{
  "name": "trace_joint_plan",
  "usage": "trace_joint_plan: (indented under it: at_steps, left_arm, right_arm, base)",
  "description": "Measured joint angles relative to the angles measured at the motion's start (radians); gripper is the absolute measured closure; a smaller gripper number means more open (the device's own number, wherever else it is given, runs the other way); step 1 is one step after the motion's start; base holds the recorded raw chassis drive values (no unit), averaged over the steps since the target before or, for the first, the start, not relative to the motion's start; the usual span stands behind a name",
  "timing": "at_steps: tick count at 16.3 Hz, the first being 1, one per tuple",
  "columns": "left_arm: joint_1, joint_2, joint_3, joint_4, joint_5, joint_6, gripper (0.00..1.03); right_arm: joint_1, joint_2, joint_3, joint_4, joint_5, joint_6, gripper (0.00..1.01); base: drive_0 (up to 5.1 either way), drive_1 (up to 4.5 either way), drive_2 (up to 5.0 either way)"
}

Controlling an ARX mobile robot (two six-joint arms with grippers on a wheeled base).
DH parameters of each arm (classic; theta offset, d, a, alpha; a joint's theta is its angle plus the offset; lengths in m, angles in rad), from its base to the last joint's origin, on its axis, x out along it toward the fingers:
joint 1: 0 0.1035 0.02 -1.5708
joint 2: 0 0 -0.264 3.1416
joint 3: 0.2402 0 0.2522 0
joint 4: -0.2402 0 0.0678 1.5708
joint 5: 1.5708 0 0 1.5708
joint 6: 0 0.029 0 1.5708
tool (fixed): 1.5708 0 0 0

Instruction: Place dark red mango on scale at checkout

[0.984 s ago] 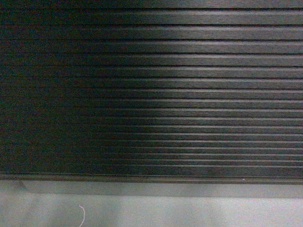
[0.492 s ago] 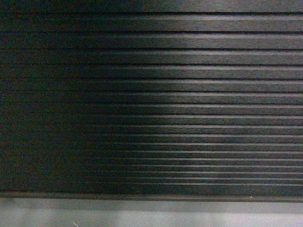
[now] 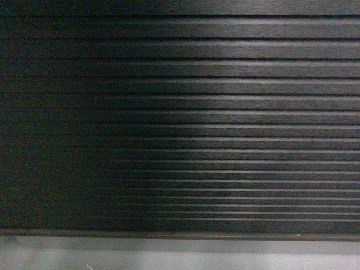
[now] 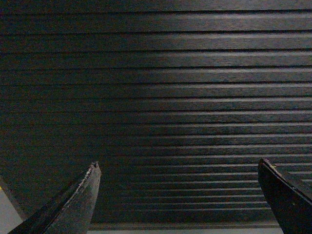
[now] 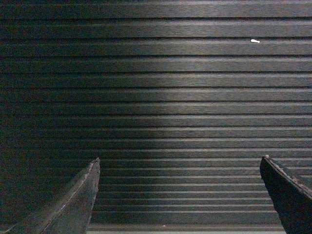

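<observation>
The checkout's black ribbed front (image 3: 225,124) fills the head view, close up. The same ribbed front (image 4: 175,97) fills the left wrist view, and the ribbed front (image 5: 175,97) fills the right wrist view too. My left gripper (image 4: 178,168) is open, its two dark fingers far apart with nothing between them. My right gripper (image 5: 179,165) is open and empty as well. Neither gripper shows in the head view. The dark red mango and the scale are out of view, as is the counter top.
A grey plinth strip (image 3: 185,246) runs under the ribbed front, with pale floor (image 3: 169,261) below it. A small white fleck (image 5: 255,41) sits on one rib. The counter front stands very near both grippers.
The head view has shifted: the plinth and floor sit lower in frame than a second ago, with little change over the last half second.
</observation>
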Motion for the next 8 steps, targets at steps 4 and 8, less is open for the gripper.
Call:
trace_joint_plan:
  at_steps: [4,8]
  left_arm:
    - [0.000,0.000,0.000,0.000,0.000,0.000,0.05]
    - [0.000,0.000,0.000,-0.002,0.000,0.000,0.05]
  right_arm:
    - [0.000,0.000,0.000,0.000,0.000,0.000,0.03]
    - [0.000,0.000,0.000,-0.002,0.000,0.000,0.03]
  base:
    - [0.0,0.00,0.0]
    - [0.0,0.00,0.0]
